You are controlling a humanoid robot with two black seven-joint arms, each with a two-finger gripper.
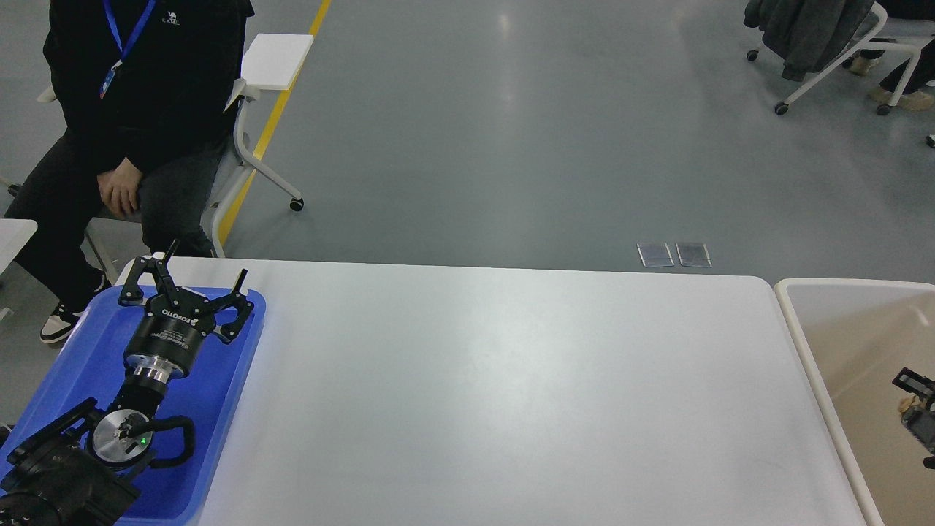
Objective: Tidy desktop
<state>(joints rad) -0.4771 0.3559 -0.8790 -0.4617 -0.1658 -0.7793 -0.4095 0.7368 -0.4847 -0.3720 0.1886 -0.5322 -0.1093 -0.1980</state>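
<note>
The desktop, a wide white tabletop with rounded far corners and a faint sheen, filled the lower half of your head view, running from about 8 o'clock across to 4 o'clock. Beyond its far edge lay a grey floor with a yellow line slanting away toward 11 o'clock.

At 3 to 5 o'clock, just beside the desktop's right edge, sat a beige bin with a white rim, cut off by the frame. At 8 o'clock a blue tray rested on the desktop's left end, its near part running out of view.

At 10 to 11 o'clock a person in black clothing with a blue lanyard sat on a white chair, hands folded in the lap. At 1 o'clock a second white chair on castors carried a dark coat.

Your left arm came in from 7 o'clock above the tray. Your left gripper hung over the tray's far end with its two fingers spread wide apart, released and holding nothing.

At 4 o'clock, over the bin, only a small dark part of your right gripper showed at the frame edge; you could not tell whether it was released or clenched.

Two small clear floor plates lay at 3 o'clock, just past the desktop's far edge.
</note>
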